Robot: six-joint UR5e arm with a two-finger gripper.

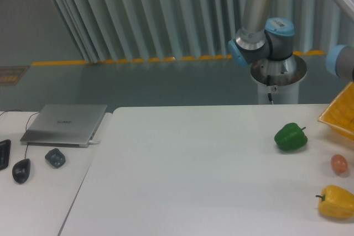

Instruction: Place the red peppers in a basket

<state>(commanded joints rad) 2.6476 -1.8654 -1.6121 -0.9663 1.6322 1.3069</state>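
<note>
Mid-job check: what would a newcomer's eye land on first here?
Probably the green pepper on the white table, right of centre, and the yellow pepper at the lower right edge. Next, the yellow-orange basket cut off at the right border, and the arm towering behind.

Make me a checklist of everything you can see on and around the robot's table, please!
Surface: white table, a smaller side table pushed against its left.
Job's things: yellow-orange basket at the right edge, partly out of view; no red pepper seen.
Clutter: green pepper, yellow pepper, small orange-pink egg-shaped thing; closed laptop, black mouse, small dark object on the side table.
Gripper: not in view; only arm joints show.
Cables: thin cable behind the laptop.
Surroundings: grey ribbed wall, yellow floor stripe, robot pedestal.
</note>
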